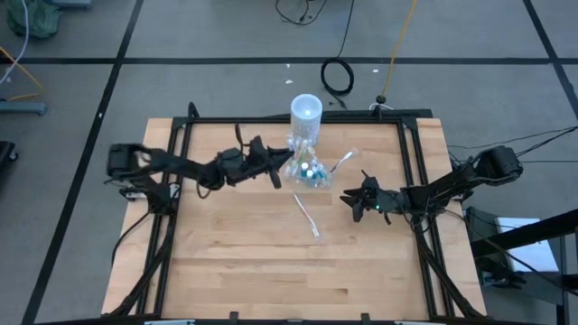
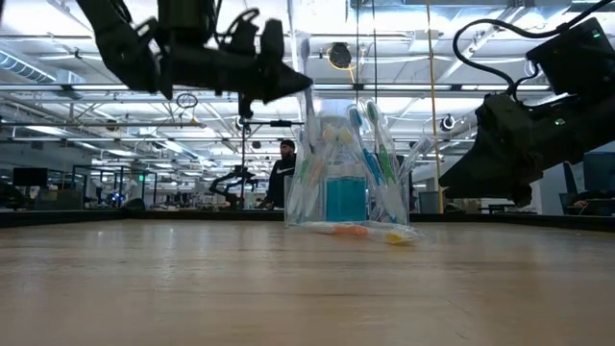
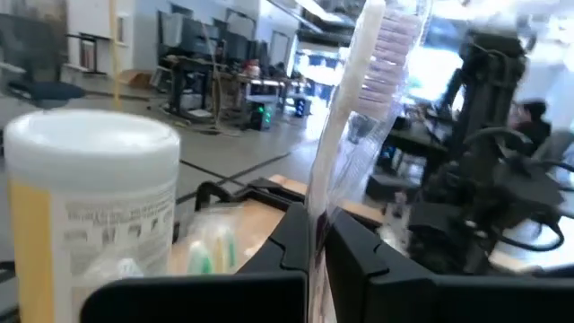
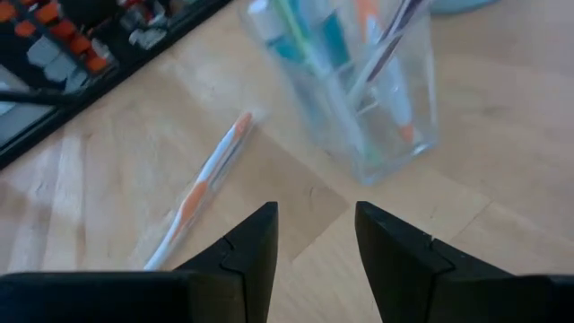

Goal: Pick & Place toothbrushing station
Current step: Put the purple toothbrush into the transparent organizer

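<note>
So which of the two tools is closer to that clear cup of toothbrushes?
Left. The left tool is right beside the clear cup, shut on a wrapped toothbrush. The right tool hangs open, apart from it.

Place: robotics lab | workbenches [image 3: 224, 85], monitors [image 2: 29, 178], ceiling strip lights [image 2: 86, 91]

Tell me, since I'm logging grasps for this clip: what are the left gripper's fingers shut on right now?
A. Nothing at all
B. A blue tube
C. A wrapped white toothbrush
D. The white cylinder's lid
C. The left wrist view shows the left gripper with its fingers pinched shut on the wrapped white toothbrush, its bristled head standing up above them, beside the white cylinder.
</note>
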Motion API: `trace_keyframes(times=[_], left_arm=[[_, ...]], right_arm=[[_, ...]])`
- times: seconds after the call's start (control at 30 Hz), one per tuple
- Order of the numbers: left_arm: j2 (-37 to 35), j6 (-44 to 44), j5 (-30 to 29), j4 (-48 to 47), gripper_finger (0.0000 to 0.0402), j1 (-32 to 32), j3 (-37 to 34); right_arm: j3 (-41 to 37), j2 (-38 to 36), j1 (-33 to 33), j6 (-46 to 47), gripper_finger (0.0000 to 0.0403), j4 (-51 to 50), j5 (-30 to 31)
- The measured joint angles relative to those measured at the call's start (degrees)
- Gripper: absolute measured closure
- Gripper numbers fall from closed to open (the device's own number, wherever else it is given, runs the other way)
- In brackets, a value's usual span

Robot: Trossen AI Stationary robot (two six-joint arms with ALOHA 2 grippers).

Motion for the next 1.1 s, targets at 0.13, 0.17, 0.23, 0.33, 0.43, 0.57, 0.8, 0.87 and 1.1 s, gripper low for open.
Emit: trace_keyframes(times=[0.13, 0.17, 0.23, 0.33, 0.43, 0.57, 0.8, 0.87, 1.1], left_arm=[[8.7, -2.8, -3.2, 10.2, 0.0388, 0.8, 0.6], [10.4, -3.3, -3.4, 11.9, 0.0388, 0.9, 0.7], [13.1, -3.9, -4.9, 14.5, 0.0394, 0.5, 0.7], [14.6, -2.9, -9.7, 15.1, 0.0394, -0.1, 0.8], [15.4, -1.7, -10.3, 13.8, 0.0388, -0.3, 0.7], [15.1, -1.2, -10.2, 14.2, 0.0394, -0.6, 0.7], [15.2, -10.3, -7.5, 4.3, 0.0381, -0.2, 0.8], [15.2, -12.8, -9.1, 1.7, 0.0378, -0.6, 0.8], [15.2, -9.0, -8.3, 0.8, 0.0359, -0.6, 0.8]], right_arm=[[0.0, 0.0, 0.0, -1.0, 0.0261, 1.1, 3.1], [0.0, 0.0, 0.0, -1.6, 0.0261, 1.5, 4.0], [0.0, 0.0, -0.1, -3.0, 0.0261, 1.5, 4.2], [0.0, 0.0, 0.0, -5.2, 0.0261, 1.5, 4.1], [0.0, 0.0, -0.1, -6.0, 0.0261, 1.5, 4.1], [0.0, 0.0, -0.1, -6.8, 0.0261, 1.5, 4.1], [0.0, 0.0, -0.1, -6.9, 0.0261, 1.6, 4.1], [0.0, 0.0, -0.1, -6.9, 0.0261, 1.6, 4.0], [0.0, 0.0, -0.1, -7.1, 0.0261, 1.6, 4.0]])
